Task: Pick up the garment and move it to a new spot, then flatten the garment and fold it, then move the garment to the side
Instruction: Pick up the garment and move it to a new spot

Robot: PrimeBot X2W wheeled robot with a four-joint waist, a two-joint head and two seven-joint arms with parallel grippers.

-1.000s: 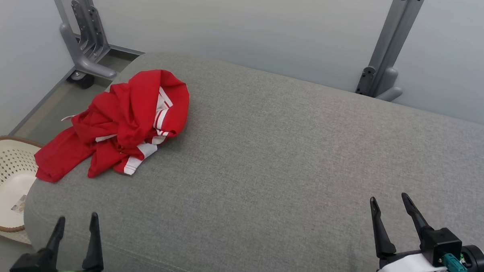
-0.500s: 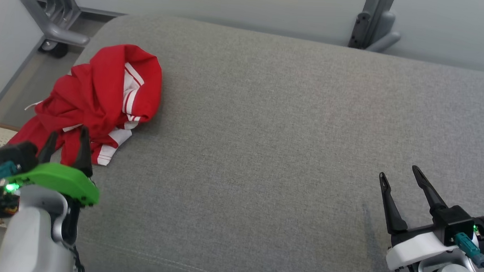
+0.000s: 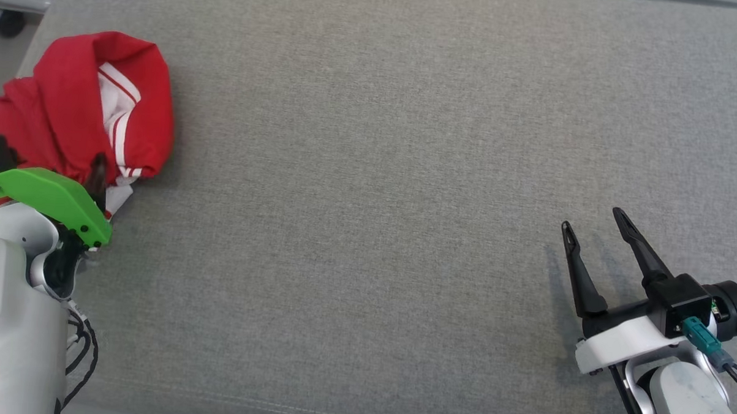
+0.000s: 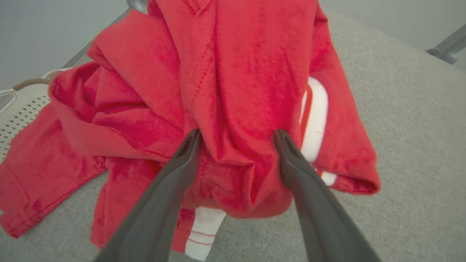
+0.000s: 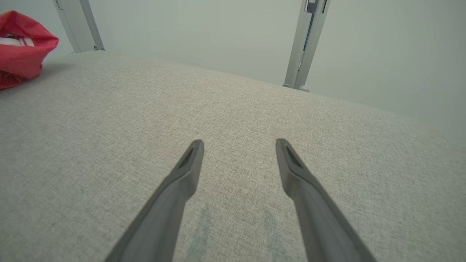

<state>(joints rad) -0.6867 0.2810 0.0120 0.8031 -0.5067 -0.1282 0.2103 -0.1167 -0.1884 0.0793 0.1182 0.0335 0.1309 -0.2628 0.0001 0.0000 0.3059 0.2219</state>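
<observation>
Now, left gripper [image 4: 237,134]: its two dark fingers are spread wide and are not pinching anything.
Left fingertips [image 4: 187,153]: they poke into the red garment [image 4: 236,72] in the middle of the left wrist view. A bump of red cloth sits between them.
Left arm: in the head view it comes up from the lower left, with a green cover [image 3: 44,199] on top and a pale forearm below.
Garment: it is red with white stripes, all bunched up in a heap. In the head view it is at the upper left of the frame, near the left edge of the cushion [image 3: 376,170].
Right gripper [image 3: 592,219]: it is spread wide too and holds nothing. It is at the lower right of the head view, well apart from the garment, over bare cushion.
Cushion: it is grey, soft, big and flat.
Basket [image 4: 18,109]: it is pale with small holes, at the left edge of the left wrist view, behind the garment.
Metal post [image 5: 305,43]: it is grey, at the top of the right wrist view, in front of a pale wall.
</observation>
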